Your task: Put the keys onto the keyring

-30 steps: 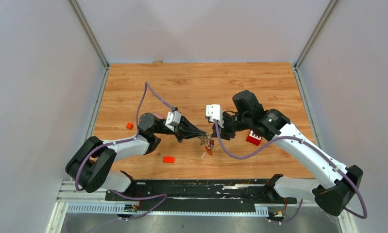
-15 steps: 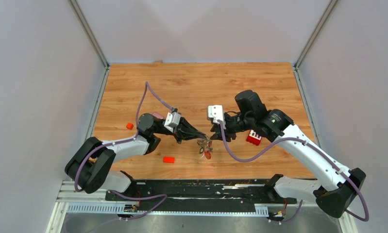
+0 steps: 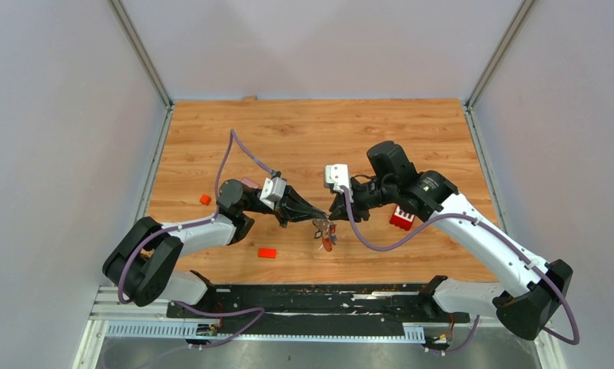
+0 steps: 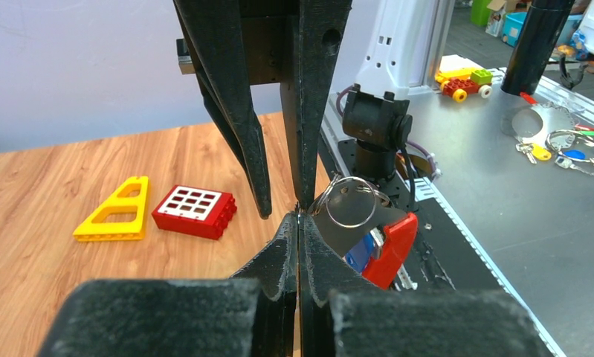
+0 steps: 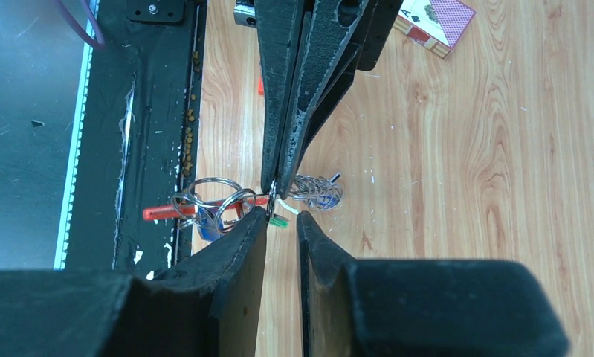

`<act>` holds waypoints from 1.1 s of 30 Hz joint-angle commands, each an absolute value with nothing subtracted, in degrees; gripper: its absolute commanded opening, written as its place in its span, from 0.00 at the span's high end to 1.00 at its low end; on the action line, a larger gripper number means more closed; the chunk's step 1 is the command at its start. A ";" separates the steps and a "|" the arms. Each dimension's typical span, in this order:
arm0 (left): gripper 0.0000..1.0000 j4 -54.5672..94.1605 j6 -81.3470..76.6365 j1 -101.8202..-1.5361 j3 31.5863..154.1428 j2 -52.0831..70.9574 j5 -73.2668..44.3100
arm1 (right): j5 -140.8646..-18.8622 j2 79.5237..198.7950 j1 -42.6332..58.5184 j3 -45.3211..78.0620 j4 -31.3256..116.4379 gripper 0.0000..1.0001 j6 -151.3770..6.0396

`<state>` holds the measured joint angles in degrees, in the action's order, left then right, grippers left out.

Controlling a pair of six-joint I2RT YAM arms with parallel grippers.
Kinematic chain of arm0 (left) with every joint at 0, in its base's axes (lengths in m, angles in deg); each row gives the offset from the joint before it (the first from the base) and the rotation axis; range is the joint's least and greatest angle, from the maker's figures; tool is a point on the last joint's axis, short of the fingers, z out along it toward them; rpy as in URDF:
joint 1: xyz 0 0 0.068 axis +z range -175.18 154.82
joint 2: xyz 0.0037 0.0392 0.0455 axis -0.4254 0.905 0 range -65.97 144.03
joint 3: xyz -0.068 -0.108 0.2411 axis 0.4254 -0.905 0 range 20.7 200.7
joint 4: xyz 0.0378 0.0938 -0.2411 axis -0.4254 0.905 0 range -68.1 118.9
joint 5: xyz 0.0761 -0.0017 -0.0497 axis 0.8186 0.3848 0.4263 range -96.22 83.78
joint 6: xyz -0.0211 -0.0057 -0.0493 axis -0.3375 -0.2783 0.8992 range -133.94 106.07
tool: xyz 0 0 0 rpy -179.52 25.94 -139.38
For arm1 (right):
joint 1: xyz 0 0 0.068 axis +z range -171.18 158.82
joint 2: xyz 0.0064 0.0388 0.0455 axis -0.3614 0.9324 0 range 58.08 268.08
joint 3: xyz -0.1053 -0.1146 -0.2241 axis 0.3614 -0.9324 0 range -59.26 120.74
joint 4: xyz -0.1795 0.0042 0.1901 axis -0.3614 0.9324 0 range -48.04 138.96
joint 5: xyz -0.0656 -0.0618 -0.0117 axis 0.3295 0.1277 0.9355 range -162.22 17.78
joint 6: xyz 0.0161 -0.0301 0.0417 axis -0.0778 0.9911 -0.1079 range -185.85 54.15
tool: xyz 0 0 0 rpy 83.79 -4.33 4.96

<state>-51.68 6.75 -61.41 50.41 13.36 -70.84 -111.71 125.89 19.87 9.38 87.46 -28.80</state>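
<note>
**Left pincer** [image 4: 299, 217]. Clenched, its tips pinching a wire loop of the keyring [image 4: 351, 202]. The bunch hangs from the tips, clear of the desk [image 3: 311, 138].

**Right pincer** [image 5: 281, 216]. Released: the jaws are parted by a narrow gap with nothing seen gripped between them. Its tips stand nose to nose with the left pincer's, close to touching.

**Keyring.** Steel loops with a red strap [image 4: 392, 236] below them, a blue tag [image 4: 359, 253] against the strap, and a grey coil [image 5: 316, 190] just beside the left tips. It sits where the two pincers meet, over the near middle of the desk.

**Green key** [image 5: 279, 221]. It lies at the mouth of the right pincer's gap, touching or just beside the loops. Whether it is already threaded cannot be told.

**Step in hand (judged).** Working a key onto a loop.
- The left grip should hold firm and steady so the loop does not swing.
- The right pincer should close on the green tag alone, flat.
- It should then slide the key along the wire rather than push the bunch.
- Risk: the loops could twist out of the pinch.

**Other.** A red brick [image 4: 193, 210] and a yellow piece [image 4: 115, 213] lie side by side on the desk, well apart from the work.
</note>
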 commanded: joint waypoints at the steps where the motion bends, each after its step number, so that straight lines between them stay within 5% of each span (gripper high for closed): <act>1: 1.00 -55.42 6.89 -61.57 50.92 12.14 -70.29 | -111.34 126.32 19.66 11.31 84.23 0.79 -30.55; 12: 1.00 -55.84 7.50 -61.63 50.69 12.15 -68.90 | -111.18 126.87 19.71 10.26 82.62 0.84 -31.89; 19: 1.00 -56.01 7.76 -61.60 50.38 12.39 -68.60 | -110.79 126.32 19.74 10.03 82.13 1.00 -31.29; 33: 1.00 -49.02 4.47 -61.51 51.82 12.87 -66.45 | -102.72 123.32 21.18 10.92 86.99 1.00 -23.19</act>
